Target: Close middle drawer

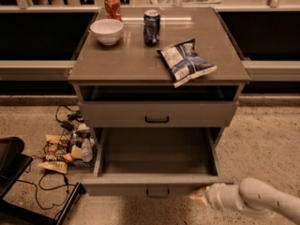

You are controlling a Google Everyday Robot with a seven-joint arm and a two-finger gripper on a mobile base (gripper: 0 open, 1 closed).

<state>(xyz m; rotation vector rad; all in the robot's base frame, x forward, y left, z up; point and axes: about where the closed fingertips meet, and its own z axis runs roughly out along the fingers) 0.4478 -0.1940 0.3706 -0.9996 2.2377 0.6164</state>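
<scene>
The middle drawer (158, 184) is pulled far out of the grey-brown cabinet, showing its long, deep, empty box. Its flat front faces me and has a small dark bar handle (158, 191) at the centre. My gripper (198, 198), on a white arm coming in from the lower right, is low at the right end of the drawer front, right of the handle. Whether it touches the front is not clear.
The drawer above (157, 114) sticks out slightly. The cabinet top (131, 62) holds a white bowl (107, 31), a red can (112, 6), a dark can (151, 27) and a chip bag (185, 61). Snack packets and cables (65, 146) lie on the floor at left, beside a black object (11, 165).
</scene>
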